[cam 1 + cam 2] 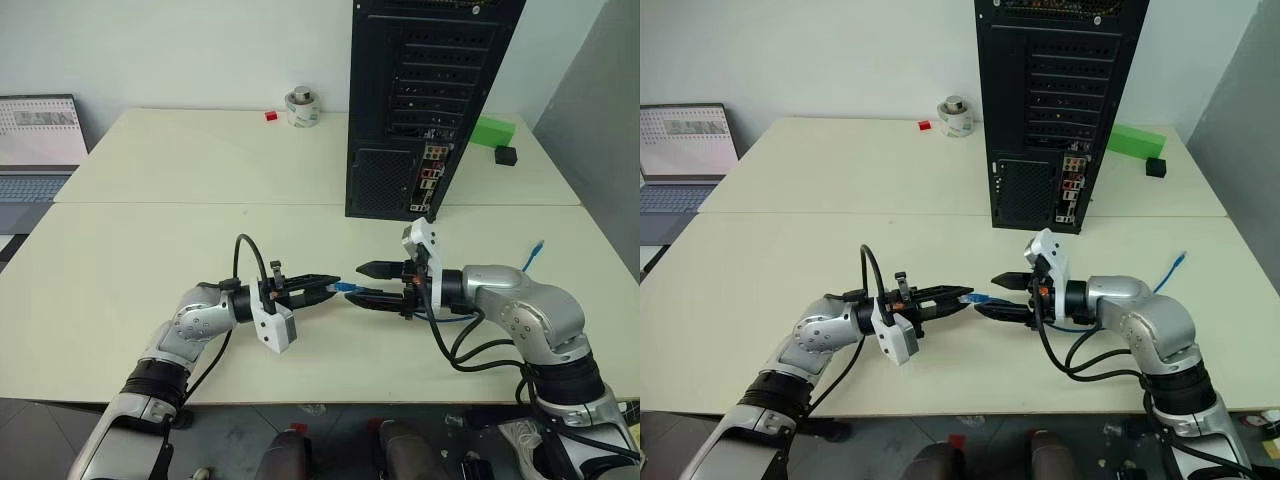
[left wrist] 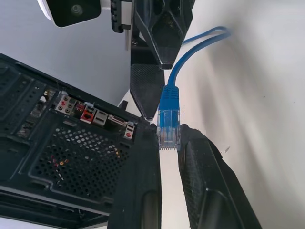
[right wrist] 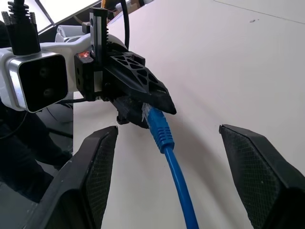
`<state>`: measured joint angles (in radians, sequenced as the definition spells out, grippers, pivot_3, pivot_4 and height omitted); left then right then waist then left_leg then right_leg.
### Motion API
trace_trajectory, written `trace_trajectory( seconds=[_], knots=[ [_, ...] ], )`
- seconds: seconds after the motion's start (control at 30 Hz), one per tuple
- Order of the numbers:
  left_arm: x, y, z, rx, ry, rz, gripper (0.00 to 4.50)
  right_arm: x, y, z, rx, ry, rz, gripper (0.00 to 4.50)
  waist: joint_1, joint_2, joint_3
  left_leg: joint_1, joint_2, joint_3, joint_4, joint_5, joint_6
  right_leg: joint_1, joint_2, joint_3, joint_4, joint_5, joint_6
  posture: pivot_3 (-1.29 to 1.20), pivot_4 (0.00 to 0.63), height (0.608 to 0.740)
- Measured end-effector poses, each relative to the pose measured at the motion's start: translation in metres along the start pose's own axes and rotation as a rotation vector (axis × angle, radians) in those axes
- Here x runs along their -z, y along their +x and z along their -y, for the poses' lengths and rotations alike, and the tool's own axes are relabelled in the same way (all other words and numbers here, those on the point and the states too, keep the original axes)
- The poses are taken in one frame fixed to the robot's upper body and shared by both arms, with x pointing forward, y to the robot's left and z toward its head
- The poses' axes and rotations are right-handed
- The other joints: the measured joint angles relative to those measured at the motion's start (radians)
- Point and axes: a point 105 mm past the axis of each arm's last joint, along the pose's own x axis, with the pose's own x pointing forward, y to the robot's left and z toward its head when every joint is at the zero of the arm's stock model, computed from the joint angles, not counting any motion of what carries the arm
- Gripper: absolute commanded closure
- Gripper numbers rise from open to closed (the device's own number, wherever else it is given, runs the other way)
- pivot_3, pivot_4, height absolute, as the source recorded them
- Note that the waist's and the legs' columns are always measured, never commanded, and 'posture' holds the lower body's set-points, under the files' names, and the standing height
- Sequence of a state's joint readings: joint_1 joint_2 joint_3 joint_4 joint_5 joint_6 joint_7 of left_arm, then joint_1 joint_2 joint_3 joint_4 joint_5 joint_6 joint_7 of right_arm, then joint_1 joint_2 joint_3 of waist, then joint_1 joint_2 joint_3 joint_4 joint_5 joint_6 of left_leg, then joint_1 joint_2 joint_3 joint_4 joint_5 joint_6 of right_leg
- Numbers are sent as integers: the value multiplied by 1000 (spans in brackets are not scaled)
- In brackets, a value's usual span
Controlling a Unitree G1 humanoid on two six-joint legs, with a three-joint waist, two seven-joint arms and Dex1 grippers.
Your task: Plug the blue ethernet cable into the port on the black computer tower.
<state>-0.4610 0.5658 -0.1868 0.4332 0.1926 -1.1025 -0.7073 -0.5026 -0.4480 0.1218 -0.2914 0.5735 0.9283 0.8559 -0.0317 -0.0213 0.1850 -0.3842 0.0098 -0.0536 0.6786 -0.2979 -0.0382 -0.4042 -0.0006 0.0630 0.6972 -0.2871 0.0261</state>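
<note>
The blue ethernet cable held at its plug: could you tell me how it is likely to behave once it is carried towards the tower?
The blue ethernet cable will probably trail limply: it curves loosely behind the plug. The plug looks rigid, so the left gripper pinching it should steer it, though it might twist.

Blue ethernet cable [image 2: 190,52]: smooth, slightly glossy plastic sheath; plug [image 2: 168,129] of clear blue plastic.
Black computer tower [image 1: 425,90]: matt black metal, perforated slot covers and mesh grille.
Left gripper [image 3: 143,102]: matt black plastic, latticed fingers.
Right gripper [image 1: 375,284]: matt black plastic, finely textured pads.
Worktop [image 1: 150,250]: smooth, matt, cream-coloured surface.
</note>
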Motion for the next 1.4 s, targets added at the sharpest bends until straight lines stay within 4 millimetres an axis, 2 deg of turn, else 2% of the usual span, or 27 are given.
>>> trace_trajectory(
  seconds=[0.3,0.57,0.77,0.87,1.23,1.27,1.33,1.4],
  knots=[
    [0,1,-7,-30,45,-3,4232,-1,7,-4,-23,54,31,898,-1,0,0,0,0,0,0,0,0,0,0,0,0,0,0,0,150,740],
    [1,0,-9,-45,56,-12,4232,-8,8,-4,-25,68,56,2326,0,0,0,0,0,0,0,0,0,0,0,0,0,0,0,0,150,740],
    [1,-1,-9,-54,62,-15,4232,-7,8,-1,-7,78,53,3599,0,0,0,0,0,0,0,0,0,0,0,0,0,0,0,0,150,740],
    [2,-1,-10,-56,66,-19,4232,-7,8,0,-7,81,54,4432,-1,0,0,0,0,0,0,0,0,0,0,0,0,0,0,0,150,740],
    [2,-1,-9,-59,82,-23,4232,-6,8,1,-24,122,47,4500,-1,0,0,0,0,0,0,0,0,0,0,0,0,0,0,0,150,740],
    [2,-1,-9,-59,82,-22,3532,-7,7,2,-26,125,46,4500,-1,0,0,0,0,0,0,0,0,0,0,0,0,0,0,0,150,740],
    [2,-1,-9,-63,77,-20,3299,-7,7,2,-29,128,36,4500,-1,0,0,0,0,0,0,0,0,0,0,0,0,0,0,0,150,740],
    [1,0,-11,-75,63,-11,2823,-8,6,3,-33,129,32,4500,0,0,0,0,0,0,0,0,0,0,0,0,0,0,0,0,150,740]
  ],
)
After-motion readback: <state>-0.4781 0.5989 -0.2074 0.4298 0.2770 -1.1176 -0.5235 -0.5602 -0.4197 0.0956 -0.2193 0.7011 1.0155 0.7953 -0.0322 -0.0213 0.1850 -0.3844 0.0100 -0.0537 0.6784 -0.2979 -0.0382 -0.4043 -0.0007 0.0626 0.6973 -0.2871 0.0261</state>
